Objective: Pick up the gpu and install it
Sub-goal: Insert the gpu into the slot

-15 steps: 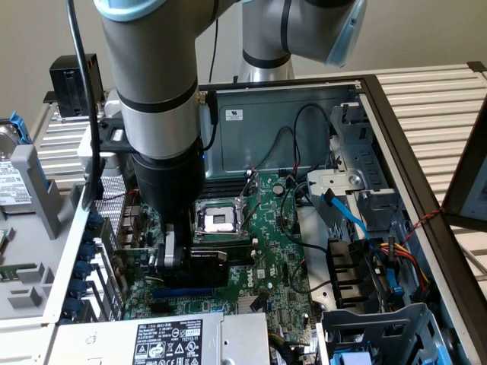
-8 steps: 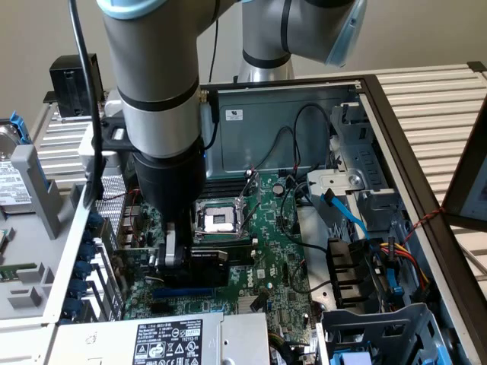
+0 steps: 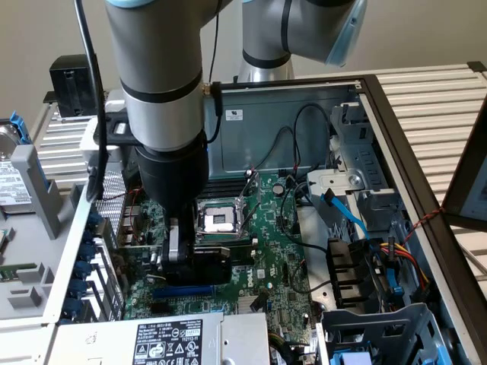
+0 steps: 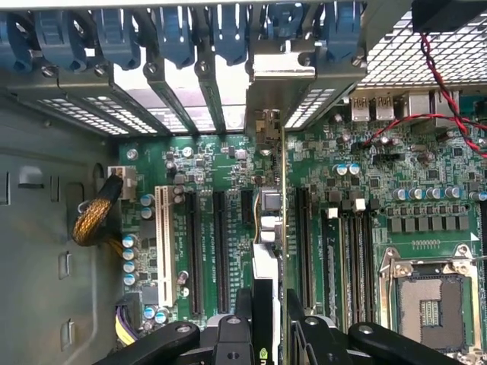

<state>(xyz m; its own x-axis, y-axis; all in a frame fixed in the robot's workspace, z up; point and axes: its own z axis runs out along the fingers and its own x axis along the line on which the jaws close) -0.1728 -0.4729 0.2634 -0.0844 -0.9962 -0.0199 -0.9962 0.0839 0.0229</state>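
The gpu [image 4: 268,228] stands on edge between the two black fingers [image 4: 243,323] of my gripper [image 4: 268,308], which is shut on it. Its silver end bracket [image 4: 280,76] reaches the case's rear slot openings. The card lines up among the long black expansion slots [image 4: 303,236] of the green motherboard [image 4: 205,160]. Whether it touches a slot I cannot tell. In the exterior view my gripper [image 3: 185,257] hangs low inside the open computer case, with the gpu's black shroud [image 3: 221,266] just in front of the CPU socket [image 3: 219,220].
Blue slot latches [image 4: 175,34] line the rear wall. The power supply [image 3: 167,338] sits at the near edge, and a drive cage [image 3: 380,334] with cables [image 3: 396,258] stands on the exterior view's right. Red wires [image 4: 445,114] cross one corner of the board.
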